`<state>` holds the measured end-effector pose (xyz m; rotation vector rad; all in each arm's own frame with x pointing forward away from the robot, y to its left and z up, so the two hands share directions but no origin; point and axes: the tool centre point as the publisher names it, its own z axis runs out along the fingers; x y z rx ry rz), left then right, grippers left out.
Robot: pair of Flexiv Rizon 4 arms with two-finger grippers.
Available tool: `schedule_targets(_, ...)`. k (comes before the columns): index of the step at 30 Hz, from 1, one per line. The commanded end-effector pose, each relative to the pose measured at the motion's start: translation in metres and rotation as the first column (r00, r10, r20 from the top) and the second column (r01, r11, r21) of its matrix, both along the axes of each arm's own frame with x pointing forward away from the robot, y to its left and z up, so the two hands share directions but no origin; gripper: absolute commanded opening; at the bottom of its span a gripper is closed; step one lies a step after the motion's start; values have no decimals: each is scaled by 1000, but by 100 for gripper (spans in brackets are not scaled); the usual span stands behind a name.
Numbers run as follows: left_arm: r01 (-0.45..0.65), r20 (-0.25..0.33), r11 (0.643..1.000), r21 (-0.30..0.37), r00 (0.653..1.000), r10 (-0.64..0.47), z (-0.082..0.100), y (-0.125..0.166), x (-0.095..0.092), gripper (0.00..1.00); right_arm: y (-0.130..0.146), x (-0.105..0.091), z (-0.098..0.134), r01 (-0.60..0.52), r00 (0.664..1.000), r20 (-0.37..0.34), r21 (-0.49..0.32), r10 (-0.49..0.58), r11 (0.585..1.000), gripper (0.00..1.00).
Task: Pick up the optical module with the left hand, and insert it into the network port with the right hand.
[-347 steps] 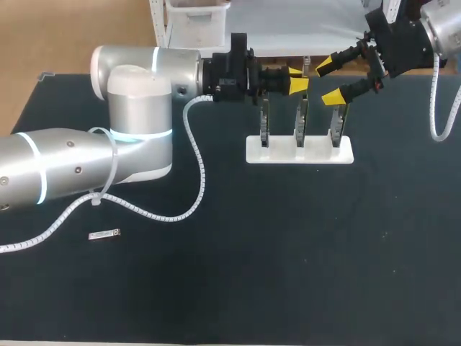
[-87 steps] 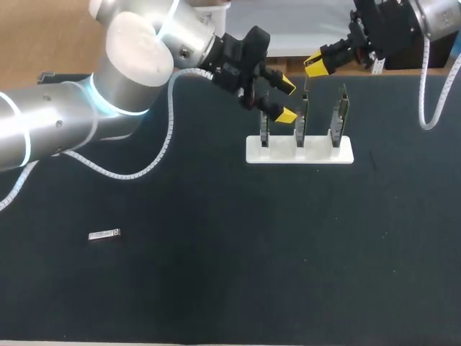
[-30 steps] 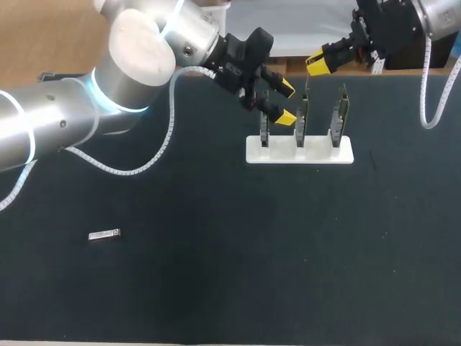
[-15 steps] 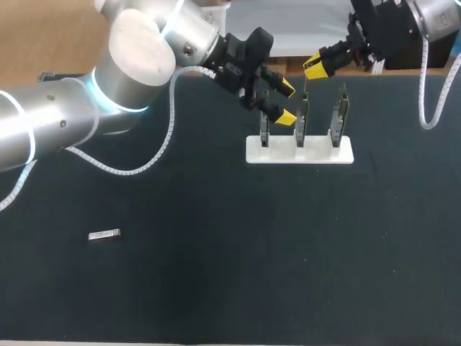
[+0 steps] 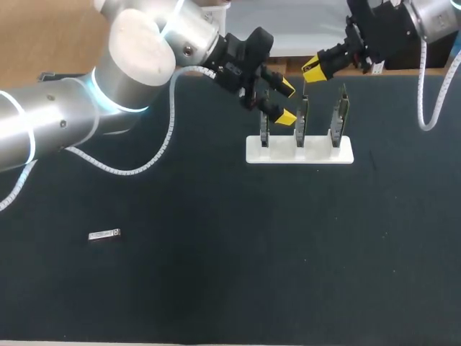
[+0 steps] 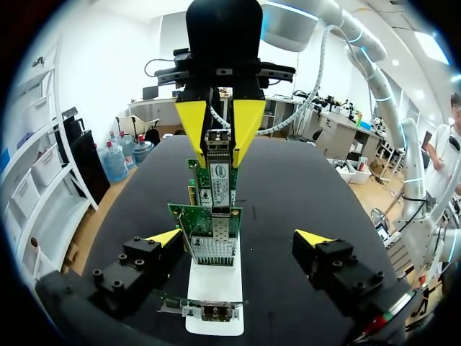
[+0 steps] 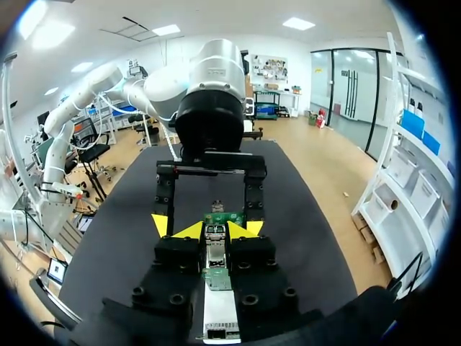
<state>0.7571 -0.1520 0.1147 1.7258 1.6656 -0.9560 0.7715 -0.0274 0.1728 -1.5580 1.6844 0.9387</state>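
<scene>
Seating the module [image 6: 217, 142] into the port is the step in hand, as I judge it. The right gripper [image 5: 314, 70] hangs over the far side of the table [image 5: 238, 274]. Its two yellow fingers are clamped on the module from both sides. The module points down at the top of the middle card [image 5: 303, 117], one of three that stand upright in a white stand [image 5: 325, 153]. In the left wrist view the lower end of the module meets the top edge of that card. How deep it sits in the port I cannot tell.

The left gripper [image 5: 287, 101] is just to the left of the middle card, with its jaws wide apart and holding nothing. The middle card stands ahead of it, in front of the open fingers, and is not gripped.

To do this well, the push should go straight along the length of the module, in line with the port, with no tilt to left or right. The card is thin and stands only in its slot, so a sideways force would probably bend it or tip the stand. The grip should be firm enough that the module does not slide up between the fingers. It is better to go slowly and to release only when the module is fully in. The left fingers are close, so the right arm has little room on that side.

A small silver piece [image 5: 104, 234] lies alone at the near left of the table, well apart from the stand.
</scene>
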Motion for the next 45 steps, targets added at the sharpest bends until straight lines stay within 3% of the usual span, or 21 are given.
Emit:
schedule_targets(1,4,-4,1000,5,1000,-4,0,-1,3,100,1,-2,-1,3,1000,2,-3,-3,1000,0)
schedule_targets(29,4,-4,1000,5,1000,-4,0,-1,3,100,0,-1,-8,9,1000,-12,-10,-9,1000,0)
schedule_targets(45,4,-4,1000,5,1000,-4,0,-1,3,100,2,-3,2,20,999,32,3,-20,1000,0)
